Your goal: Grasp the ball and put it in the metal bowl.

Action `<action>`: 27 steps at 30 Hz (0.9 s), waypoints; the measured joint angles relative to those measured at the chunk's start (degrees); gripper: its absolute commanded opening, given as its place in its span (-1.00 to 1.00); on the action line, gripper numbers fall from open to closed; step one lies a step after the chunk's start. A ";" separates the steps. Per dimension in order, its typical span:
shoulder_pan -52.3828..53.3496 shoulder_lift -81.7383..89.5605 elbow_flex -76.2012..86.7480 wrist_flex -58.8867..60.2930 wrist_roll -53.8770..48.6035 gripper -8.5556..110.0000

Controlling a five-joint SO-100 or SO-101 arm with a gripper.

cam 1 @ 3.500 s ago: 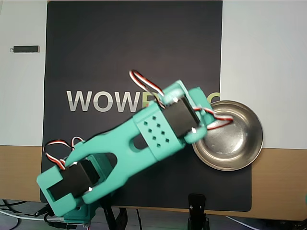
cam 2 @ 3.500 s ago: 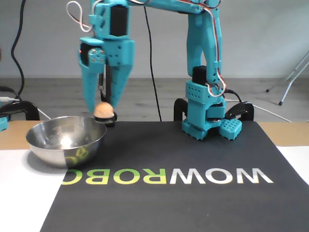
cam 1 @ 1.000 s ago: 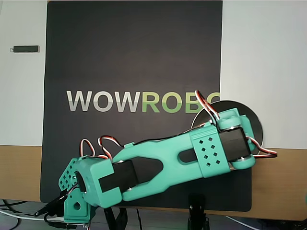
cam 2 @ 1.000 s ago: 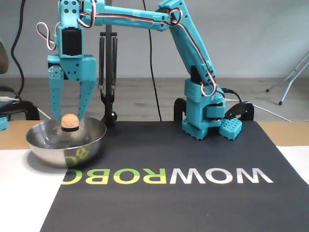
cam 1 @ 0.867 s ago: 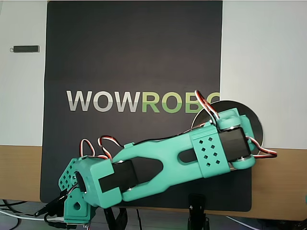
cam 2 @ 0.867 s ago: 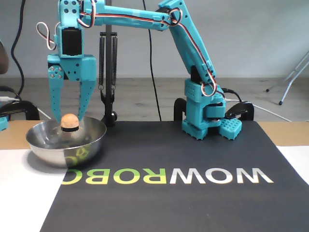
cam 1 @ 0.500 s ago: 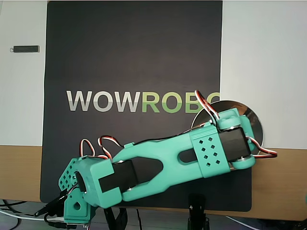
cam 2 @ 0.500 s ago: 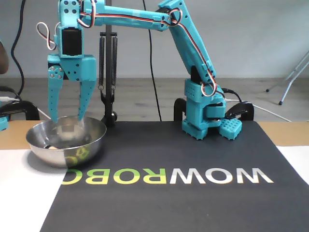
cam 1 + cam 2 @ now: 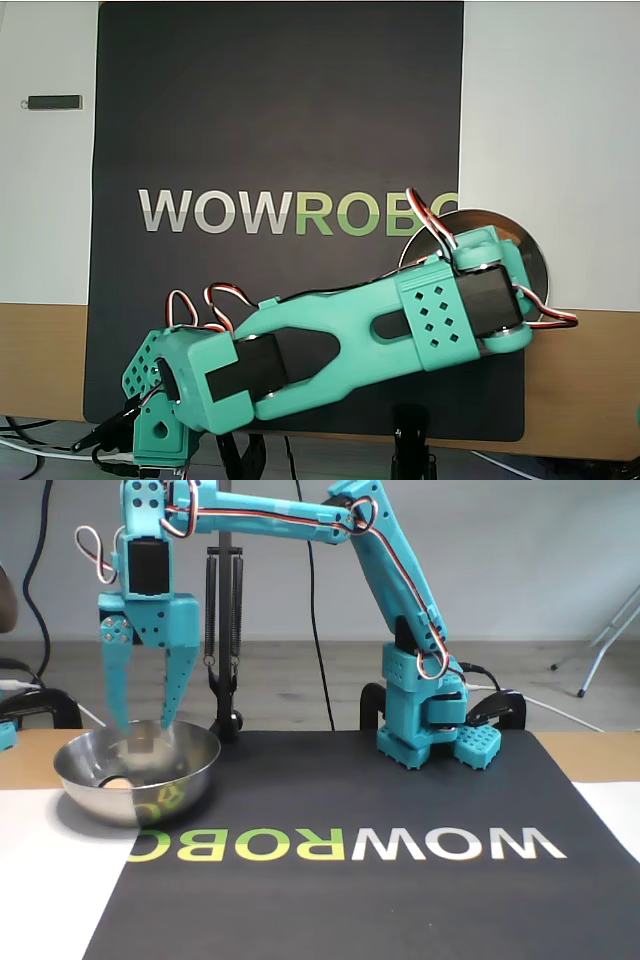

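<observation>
Ball (image 9: 117, 782): small, smooth, tan, lying inside the bowl, left of centre.
Metal bowl (image 9: 190, 770): round, shiny steel.
Gripper (image 9: 142, 726): teal plastic fingers spread, empty, above the bowl.

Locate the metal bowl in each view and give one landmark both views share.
Overhead view: the metal bowl sits at right of centre, at the dark mat's right edge, mostly covered by the arm.
Fixed view: the metal bowl sits at lower left, under the open gripper.
Shared landmark: the WOWROBO lettering, ending beside the bowl.
</observation>
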 measured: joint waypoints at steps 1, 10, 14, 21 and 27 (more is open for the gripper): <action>0.00 0.00 0.00 0.00 -0.53 -0.70; 0.00 0.00 0.00 0.00 -0.97 -0.86; 0.00 0.00 0.00 0.09 -1.23 -0.86; -0.97 0.00 0.00 2.90 -1.58 -0.85; -4.22 2.55 2.37 3.08 -1.58 -0.85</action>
